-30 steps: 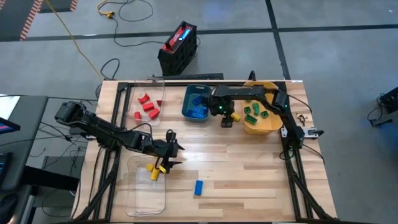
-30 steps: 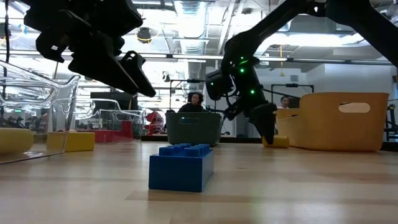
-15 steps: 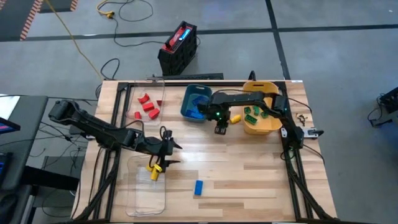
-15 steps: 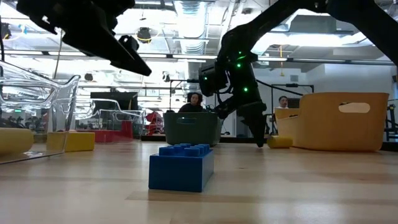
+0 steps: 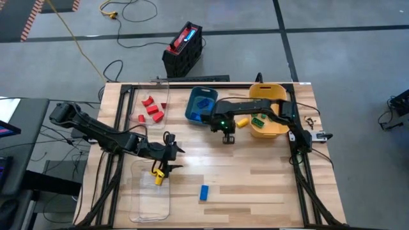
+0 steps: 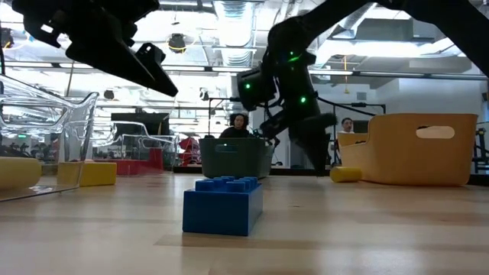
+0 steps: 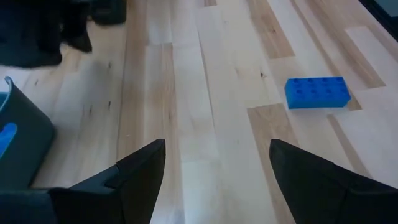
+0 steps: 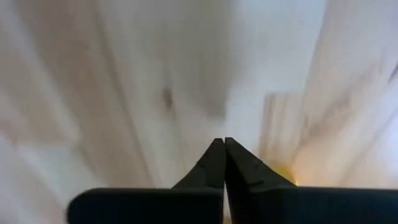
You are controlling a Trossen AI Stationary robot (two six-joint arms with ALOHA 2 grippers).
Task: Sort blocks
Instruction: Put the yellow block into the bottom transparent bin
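My right gripper (image 5: 227, 137) (image 8: 224, 147) points down over bare table in front of the teal bin (image 5: 200, 105), shut and with nothing in it. A yellow block (image 5: 241, 121) (image 6: 344, 174) lies on the table beside the yellow bin (image 5: 269, 118), which holds green blocks. A blue block (image 5: 204, 192) (image 7: 316, 92) lies flat on the wood toward the near edge. My left gripper (image 5: 173, 156) (image 7: 214, 163) hovers open above the table, next to a yellow block (image 5: 158, 174) in a clear tray (image 5: 149, 191). Red blocks (image 5: 151, 108) lie in another clear tray at the far left.
The teal bin holds blue blocks. A black crate (image 5: 183, 50) stands on the floor beyond the table. Bare wood stretches between the bins and the near edge. In the low view, people show in the room behind the bins.
My right gripper has moved away from the yellow block beside the yellow bin, toward the table's near left, and has shut with nothing in it. The block stays lying on the table. My left gripper has risen slightly, still open.
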